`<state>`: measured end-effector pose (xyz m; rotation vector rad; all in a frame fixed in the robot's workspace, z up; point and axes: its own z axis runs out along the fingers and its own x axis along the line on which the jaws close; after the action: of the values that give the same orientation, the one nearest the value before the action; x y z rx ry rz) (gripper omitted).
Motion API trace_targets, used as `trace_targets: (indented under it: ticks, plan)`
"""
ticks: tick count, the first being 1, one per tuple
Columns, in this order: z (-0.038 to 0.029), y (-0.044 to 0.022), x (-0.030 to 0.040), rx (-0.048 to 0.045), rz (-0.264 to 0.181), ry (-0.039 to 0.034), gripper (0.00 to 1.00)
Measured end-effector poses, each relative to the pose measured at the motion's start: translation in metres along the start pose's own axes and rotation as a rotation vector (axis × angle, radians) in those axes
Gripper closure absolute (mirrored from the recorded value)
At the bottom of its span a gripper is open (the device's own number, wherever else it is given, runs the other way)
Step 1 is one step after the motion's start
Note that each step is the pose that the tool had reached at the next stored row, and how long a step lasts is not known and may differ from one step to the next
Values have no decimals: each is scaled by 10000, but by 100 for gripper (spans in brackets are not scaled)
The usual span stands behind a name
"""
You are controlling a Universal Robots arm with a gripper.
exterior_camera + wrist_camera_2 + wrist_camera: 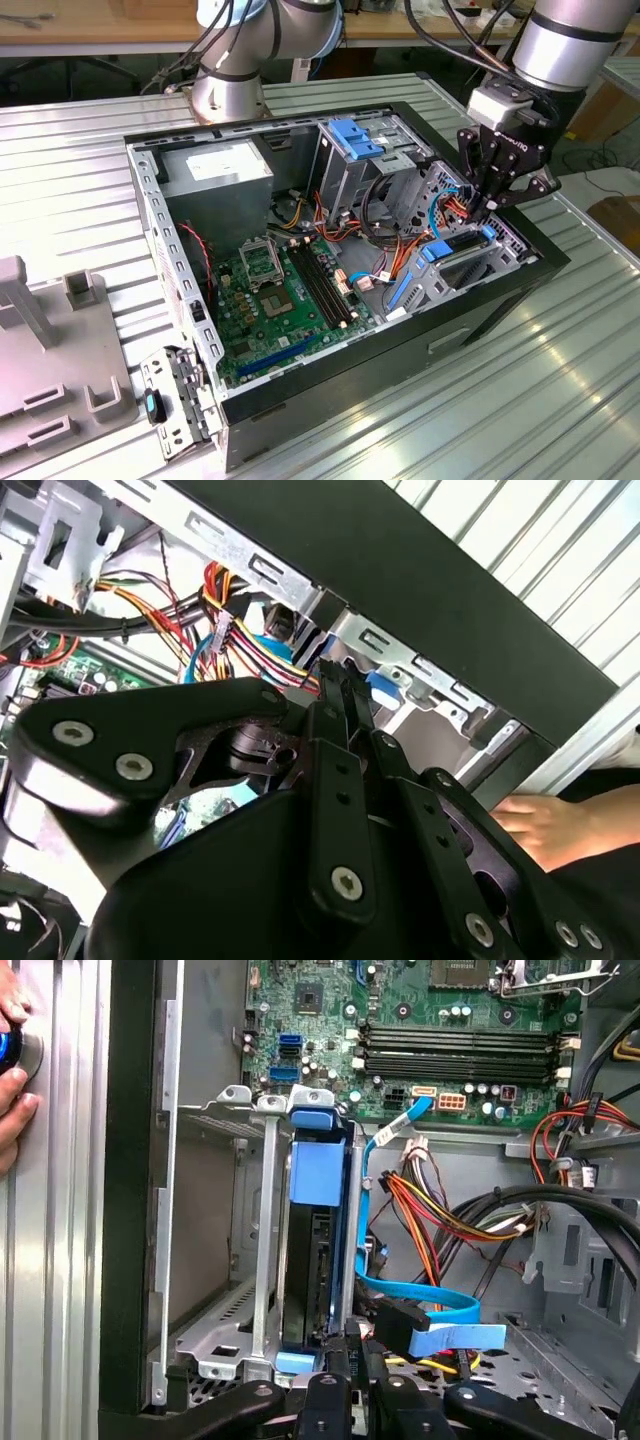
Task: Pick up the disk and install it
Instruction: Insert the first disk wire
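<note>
We found the disk (318, 1250) already standing on edge inside the metal drive cage (262, 1260) of the open computer case (520, 285), its dark body framed by the blue carrier, with the carrier's blue tab (318, 1118) at the end of the cage nearest the motherboard (420, 1020). In the exterior view the disk (455, 262) sat in that cage at the corner of the case on the exterior view's right, sunk about level with the cage rails. From this we judged the picking up finished and the installing well advanced, though we could not tell whether the disk was pushed fully home or latched.

The gripper (490, 207) hung directly over the cage, its fingers drawn close together at the disk's far end from the motherboard. In the first wrist view the gripper (352, 1360) met the disk's end edge, but we could not tell whether it was pinching the carrier or only pressing against it. In the second wrist view the fingers (335, 695) looked nearly together.

Beside the cage lay a flat blue cable (425, 1325) and a bundle of coloured wires (440, 1205), neither seen plugged into the disk. A person's hand (12, 1110) rested on the table outside the case.
</note>
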<state>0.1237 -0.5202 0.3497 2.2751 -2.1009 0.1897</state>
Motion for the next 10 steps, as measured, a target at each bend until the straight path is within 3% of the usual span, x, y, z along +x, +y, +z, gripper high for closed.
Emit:
trace_targets:
  ticks: [4,10]
  plan:
    - [-36,24,8,90,10,-3,84]
    - [-33,65,60,175,72,100,84]
